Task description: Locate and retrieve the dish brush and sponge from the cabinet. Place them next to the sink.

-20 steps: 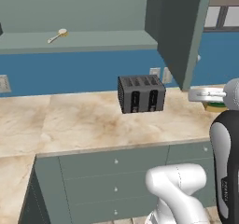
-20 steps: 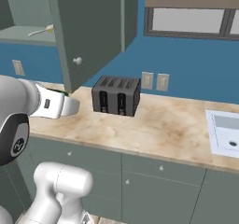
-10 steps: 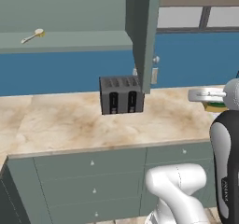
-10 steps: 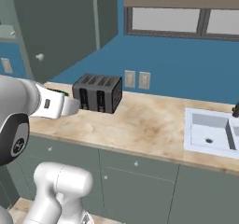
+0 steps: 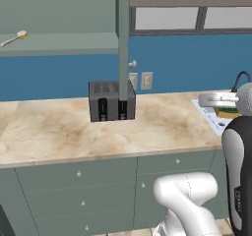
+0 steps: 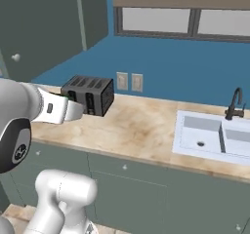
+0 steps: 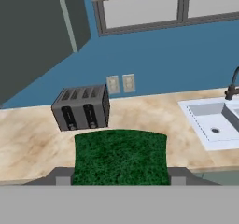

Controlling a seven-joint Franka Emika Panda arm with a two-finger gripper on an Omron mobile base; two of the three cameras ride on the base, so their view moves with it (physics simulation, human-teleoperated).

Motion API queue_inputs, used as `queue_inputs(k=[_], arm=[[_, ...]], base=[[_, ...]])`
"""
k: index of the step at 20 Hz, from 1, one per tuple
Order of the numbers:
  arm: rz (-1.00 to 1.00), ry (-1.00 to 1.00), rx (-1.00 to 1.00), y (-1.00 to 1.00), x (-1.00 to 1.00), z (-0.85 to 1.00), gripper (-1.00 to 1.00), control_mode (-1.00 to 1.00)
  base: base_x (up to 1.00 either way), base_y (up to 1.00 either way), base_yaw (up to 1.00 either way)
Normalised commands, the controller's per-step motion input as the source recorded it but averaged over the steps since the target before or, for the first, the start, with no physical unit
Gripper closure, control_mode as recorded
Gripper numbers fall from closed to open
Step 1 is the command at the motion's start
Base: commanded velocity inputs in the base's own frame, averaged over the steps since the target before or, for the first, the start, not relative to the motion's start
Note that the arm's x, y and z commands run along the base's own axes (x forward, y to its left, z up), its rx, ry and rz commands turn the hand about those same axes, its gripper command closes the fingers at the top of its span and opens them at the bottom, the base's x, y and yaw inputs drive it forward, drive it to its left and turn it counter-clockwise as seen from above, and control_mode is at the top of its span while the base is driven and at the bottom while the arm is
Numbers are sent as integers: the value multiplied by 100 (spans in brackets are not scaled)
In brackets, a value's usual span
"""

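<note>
bare counter [image 7: 154,113] between sponge [image 7: 120,157] and sink [image 7: 210,122].

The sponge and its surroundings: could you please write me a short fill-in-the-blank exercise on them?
1. The gripper holds the sponge with its dark ____ layer facing the hand camera.
2. The dish brush lies on the cabinet's ____.
3. The dark box on the counter is a ____.

Missing words: green; shelf; toaster

1. Even, diffuse rendered light with no visible source.
2. No visible shadow beneath the toaster [image 5: 111,101] on the counter [image 5: 59,132].
3. No glare, blur or edge distortion.
4. Coarse textures; sponge [image 7: 120,156] surface grainy.
</note>
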Motion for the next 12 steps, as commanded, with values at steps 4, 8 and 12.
queue_inputs(k=[4, 8, 12], arm=[[0, 0, 0, 0, 0, 0, 100, 100], [0, 0, 0, 0, 0, 0, 100, 100], [0, 0, 0, 0, 0, 0, 100, 100]], base=[[-1, -56, -10], [13, -62, -14], [12, -37, -11]])
